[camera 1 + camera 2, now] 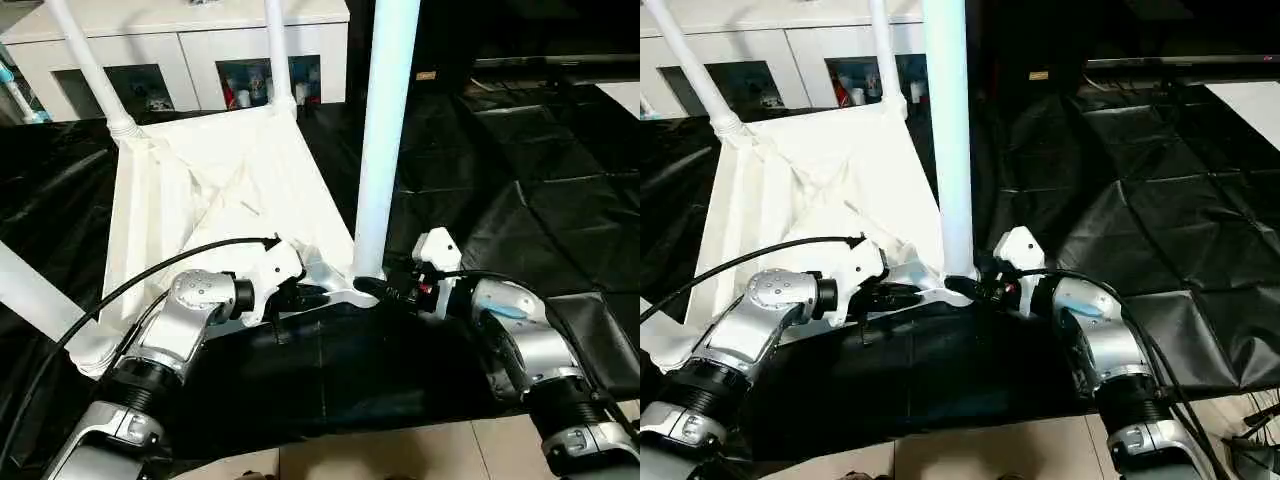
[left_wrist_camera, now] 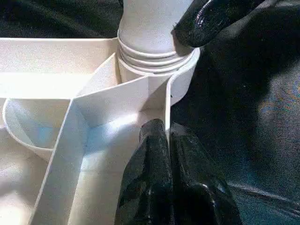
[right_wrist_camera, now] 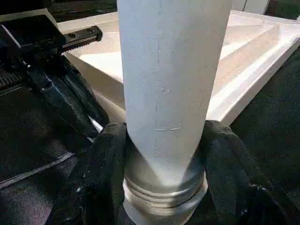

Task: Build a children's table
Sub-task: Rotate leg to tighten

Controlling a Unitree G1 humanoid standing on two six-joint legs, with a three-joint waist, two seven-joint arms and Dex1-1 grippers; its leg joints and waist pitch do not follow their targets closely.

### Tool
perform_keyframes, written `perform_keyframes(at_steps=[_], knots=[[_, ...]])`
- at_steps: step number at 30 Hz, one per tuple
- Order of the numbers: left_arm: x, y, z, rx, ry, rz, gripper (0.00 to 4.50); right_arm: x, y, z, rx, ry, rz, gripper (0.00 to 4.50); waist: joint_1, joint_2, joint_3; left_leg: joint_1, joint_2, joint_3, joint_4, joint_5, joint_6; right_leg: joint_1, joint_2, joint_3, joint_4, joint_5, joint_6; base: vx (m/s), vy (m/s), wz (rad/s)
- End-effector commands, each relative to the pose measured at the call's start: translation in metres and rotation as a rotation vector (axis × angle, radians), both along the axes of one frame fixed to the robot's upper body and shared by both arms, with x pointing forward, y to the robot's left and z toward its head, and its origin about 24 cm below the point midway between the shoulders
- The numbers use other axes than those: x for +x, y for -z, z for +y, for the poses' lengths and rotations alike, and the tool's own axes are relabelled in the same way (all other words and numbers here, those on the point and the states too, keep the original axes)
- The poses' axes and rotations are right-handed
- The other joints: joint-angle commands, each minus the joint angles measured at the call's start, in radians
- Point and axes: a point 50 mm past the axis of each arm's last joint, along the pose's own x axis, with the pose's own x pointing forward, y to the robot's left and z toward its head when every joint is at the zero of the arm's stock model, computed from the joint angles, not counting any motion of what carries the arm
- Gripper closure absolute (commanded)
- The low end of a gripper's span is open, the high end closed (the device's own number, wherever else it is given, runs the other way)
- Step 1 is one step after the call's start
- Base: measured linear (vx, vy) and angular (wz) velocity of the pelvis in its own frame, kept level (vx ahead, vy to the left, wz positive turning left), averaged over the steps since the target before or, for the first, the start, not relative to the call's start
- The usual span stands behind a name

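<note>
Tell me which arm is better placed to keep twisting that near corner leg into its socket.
The right. The right gripper has its jaws around the leg just above the threaded base, probably ready to turn it. The left gripper is shut on the tabletop's rim beside the socket, bracing it.

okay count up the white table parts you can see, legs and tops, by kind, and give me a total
Table legs: 4
Table tops: 1
Total: 5
</note>
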Motion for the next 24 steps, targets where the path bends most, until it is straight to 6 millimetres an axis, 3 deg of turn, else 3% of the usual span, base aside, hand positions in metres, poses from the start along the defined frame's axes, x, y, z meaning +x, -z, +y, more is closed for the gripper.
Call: perform_keyframes(at_steps=[1, 4, 5, 14, 23, 24], knots=[[-0.0096, 0.0173, -0.0051, -0.010, 0.019, 0.088, 4.50, -0.0055, 0.0108, 0.0067, -0.026, -0.030, 0.034, 2.49, 0.004, -0.022, -0.053, 0.004, 0.050, -0.018, -0.049, -0.124, 0.158, 0.051, -0.049, 0.033, -0.057, -0.070, -0.281, 0.000, 0.000, 0.00], [-0.0096, 0.0172, -0.0050, -0.009, 0.020, 0.088, 4.50, -0.0050, 0.0104, 0.0062, -0.029, -0.024, 0.028, 2.49, 0.005, -0.020, -0.053, 0.004, 0.050, -0.018, -0.049, -0.119, 0.162, 0.052, -0.049, 0.032, -0.055, -0.057, -0.285, 0.000, 0.000, 0.00], [-0.0095, 0.0171, -0.0050, -0.009, 0.021, 0.088, 4.50, -0.0037, 0.0102, 0.0055, -0.015, -0.008, 0.039, 1.93, 0.004, -0.021, -0.053, 0.004, 0.050, -0.018, -0.048, -0.118, 0.163, 0.052, -0.048, 0.032, -0.055, -0.055, -0.285, 0.000, 0.000, 0.00], [-0.0091, 0.0165, -0.0055, -0.006, 0.024, 0.086, 4.50, -0.0012, 0.0120, 0.0110, -0.024, 0.008, 0.030, 1.25, 0.003, -0.019, -0.052, 0.005, 0.050, -0.018, -0.050, -0.125, 0.153, 0.050, -0.049, 0.032, -0.056, -0.062, -0.289, 0.000, 0.000, 0.00], [-0.0097, 0.0167, -0.0051, -0.004, 0.023, 0.087, 4.50, 0.0005, 0.0111, 0.0136, -0.017, 0.003, 0.034, 1.25, 0.005, -0.020, -0.053, 0.004, 0.050, -0.019, -0.049, -0.122, 0.158, 0.053, -0.050, 0.032, -0.054, -0.050, -0.288, 0.000, 0.000, 0.00], [-0.0099, 0.0169, -0.0047, -0.003, 0.023, 0.087, 4.50, 0.0007, 0.0113, 0.0134, -0.012, 0.003, 0.035, 1.40, 0.005, -0.021, -0.055, 0.005, 0.050, -0.018, -0.048, -0.117, 0.159, 0.053, -0.049, 0.032, -0.053, -0.044, -0.289, 0.000, 0.000, 0.00]])
